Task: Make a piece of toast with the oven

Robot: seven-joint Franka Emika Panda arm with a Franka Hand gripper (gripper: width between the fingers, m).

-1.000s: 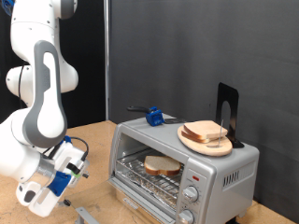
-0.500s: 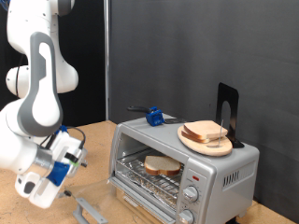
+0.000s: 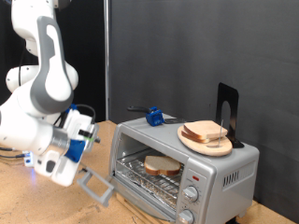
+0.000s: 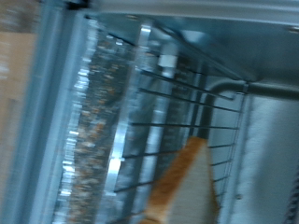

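Observation:
The silver-grey oven (image 3: 220, 173) stands at the exterior view's right, and its inside shows from the front. A piece of toast (image 3: 162, 166) lies on the wire rack (image 3: 149, 175) inside. The wrist view looks into the oven and shows the rack (image 4: 177, 112) and the toast's crust edge (image 4: 182, 187). Two more slices lie stacked on a round wooden plate (image 3: 192, 140) on top of the oven. My gripper (image 3: 96, 187) hangs low just to the left of the oven's front, close to its lower left corner. Nothing shows between its fingers. The fingers do not show in the wrist view.
A thin black upright stand (image 3: 227, 114) is on the oven's back right. A blue object with a dark handle (image 3: 154, 118) lies at its back left. The wooden table (image 3: 19, 201) runs under the arm. A dark curtain is behind.
The arm has swung up and to the right. The gripper has moved from low at the exterior view's left edge to the oven's front left corner.

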